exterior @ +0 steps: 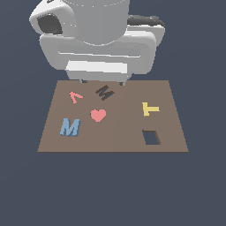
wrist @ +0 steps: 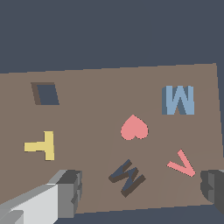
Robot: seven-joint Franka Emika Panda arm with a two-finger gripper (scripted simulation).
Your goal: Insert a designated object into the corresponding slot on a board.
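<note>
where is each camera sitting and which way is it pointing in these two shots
Exterior view: off the arm, angled down at the flat brown rectangular board and facing the arm, whose bulky white hand fills the upper frame above the board's far edge.
Wrist view: on the wrist, looking down at the board from above; both grey fingertips show, spread apart.
Shared: light-blue M block, dark M-shaped slot, pink heart, yellow T.
</note>
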